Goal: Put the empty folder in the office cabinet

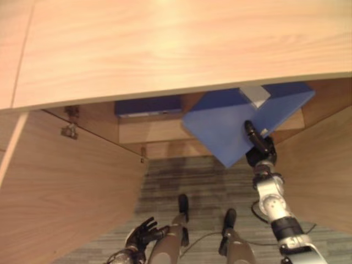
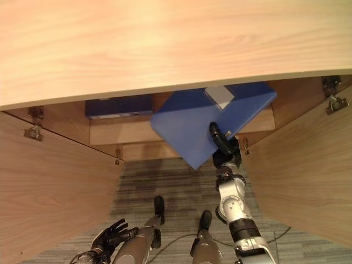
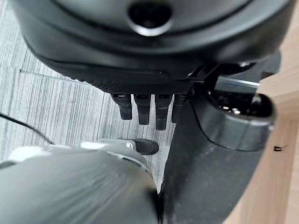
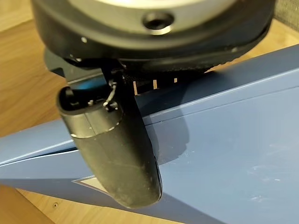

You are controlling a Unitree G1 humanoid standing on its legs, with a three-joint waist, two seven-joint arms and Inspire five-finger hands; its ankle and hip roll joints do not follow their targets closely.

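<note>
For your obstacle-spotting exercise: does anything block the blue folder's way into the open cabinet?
Nothing visible blocks it. The right hand holds the blue folder tilted at the cabinet opening, doors open; another blue folder lies further left on the shelf.

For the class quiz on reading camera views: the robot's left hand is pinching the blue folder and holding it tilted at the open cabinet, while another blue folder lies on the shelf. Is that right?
Not quite: the right robot hand pinches the blue folder, as the right eye view shows. The left robot hand hangs low, holding nothing. The folder is tilted at the open cabinet, and another blue folder lies on the shelf.
</note>
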